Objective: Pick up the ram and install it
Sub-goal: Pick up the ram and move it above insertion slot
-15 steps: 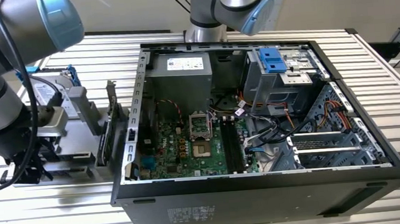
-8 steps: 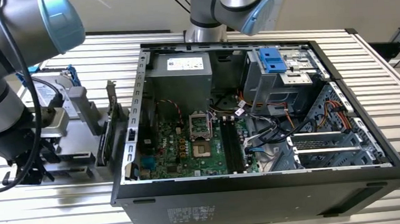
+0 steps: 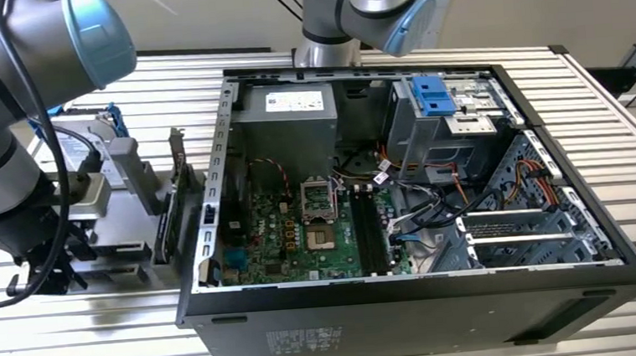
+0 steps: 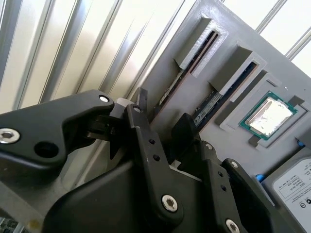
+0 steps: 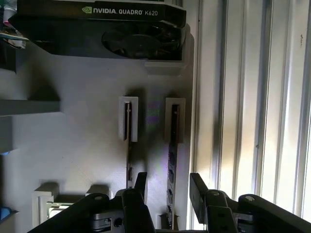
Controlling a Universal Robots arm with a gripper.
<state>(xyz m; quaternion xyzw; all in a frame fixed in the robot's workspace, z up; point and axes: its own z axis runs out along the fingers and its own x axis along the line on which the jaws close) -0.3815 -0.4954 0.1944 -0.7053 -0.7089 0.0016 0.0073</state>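
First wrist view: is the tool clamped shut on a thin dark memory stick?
No, the tool has its black fingers apart, either side of the thin dark ram stick standing in the grey holder.

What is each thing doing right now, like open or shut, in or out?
Long, thin dark ram stick: standing on edge in the grey plastic holder, not gripped.
Black two-fingered tool: open, straddling that ram stick.
Second dark stick: standing in the next slot.
Black metal computer case: open, side panel off.
Silver square chip: lying flat in its recess.
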